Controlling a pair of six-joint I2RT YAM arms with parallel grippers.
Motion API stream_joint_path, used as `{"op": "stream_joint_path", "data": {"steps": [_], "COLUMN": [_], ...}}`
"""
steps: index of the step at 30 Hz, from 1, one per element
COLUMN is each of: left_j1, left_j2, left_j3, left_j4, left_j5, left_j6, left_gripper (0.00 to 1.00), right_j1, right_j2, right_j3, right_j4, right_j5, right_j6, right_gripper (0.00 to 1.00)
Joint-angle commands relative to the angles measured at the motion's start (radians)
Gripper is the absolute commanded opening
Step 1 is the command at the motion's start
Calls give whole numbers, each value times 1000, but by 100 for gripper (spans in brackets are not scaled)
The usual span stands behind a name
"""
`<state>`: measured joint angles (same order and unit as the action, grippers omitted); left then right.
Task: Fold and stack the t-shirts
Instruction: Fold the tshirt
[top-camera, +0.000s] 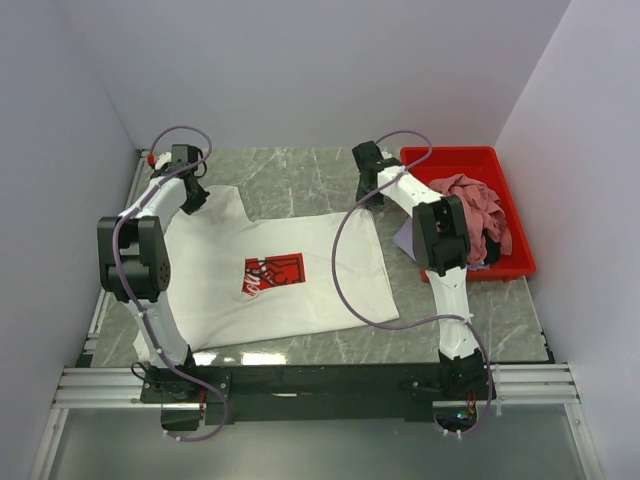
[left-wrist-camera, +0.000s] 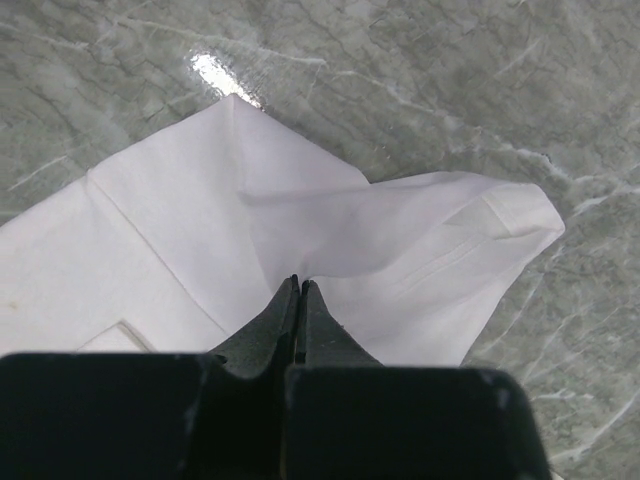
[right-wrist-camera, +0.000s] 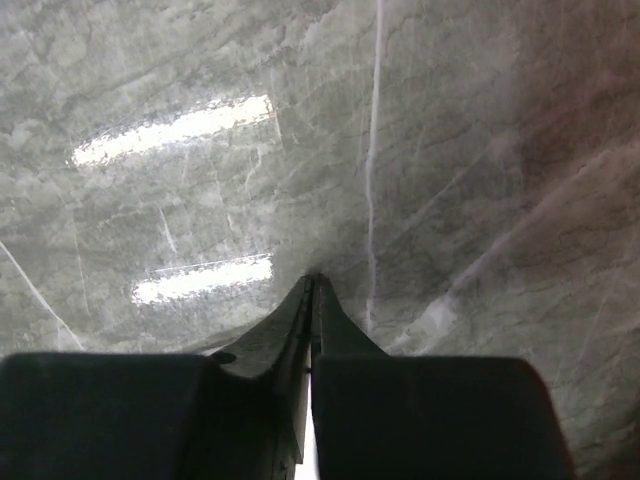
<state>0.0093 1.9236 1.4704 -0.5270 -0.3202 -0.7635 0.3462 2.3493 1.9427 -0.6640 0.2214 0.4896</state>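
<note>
White arms, black claws, purple cables

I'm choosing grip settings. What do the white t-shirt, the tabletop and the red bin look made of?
The white t-shirt looks like soft matte cotton knit: it creases and drapes. The tabletop: polished grey-green marble or a lookalike, veined, with glare. The red bin: smooth moulded plastic, probably.

red print on white t-shirt, lettering unreadable

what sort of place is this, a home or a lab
Probably a robot lab test cell: the left arm and right arm are bolted to a metal rail at a marble-look table, plain walls box it in, with a white t-shirt and red bin.
</note>
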Motion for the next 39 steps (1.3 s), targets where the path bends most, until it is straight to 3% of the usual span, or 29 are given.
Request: {"op": "stream_joint_path", "data": {"steps": [1, 15, 22, 32, 39], "left_j1": [-3, -48, -54, -54, -54], "left_j2": [-98, -369, -592, -860, -994], "left_j3": [-34, -323, -501, -702, -705], "left_j4": [35, 84, 73, -7, -145], "left_j5": [-3, -22, -56, -91, -135], "left_j6": [1, -33, -80, -184, -296], "left_gripper": [0, 0, 0, 0, 0], "right_j1": [22, 74, 86, 93, 93], "right_j2": [-47, -254, -363, -476, -518], "right_j3": [-10, -221, -361, -508, -557], "right_j4": [-6, 72, 110, 139, 130], "right_j5": [2, 32, 45, 53, 68], "right_j6": [-9, -11, 6, -8, -11], "right_gripper": [1, 0, 0, 0, 0]}}
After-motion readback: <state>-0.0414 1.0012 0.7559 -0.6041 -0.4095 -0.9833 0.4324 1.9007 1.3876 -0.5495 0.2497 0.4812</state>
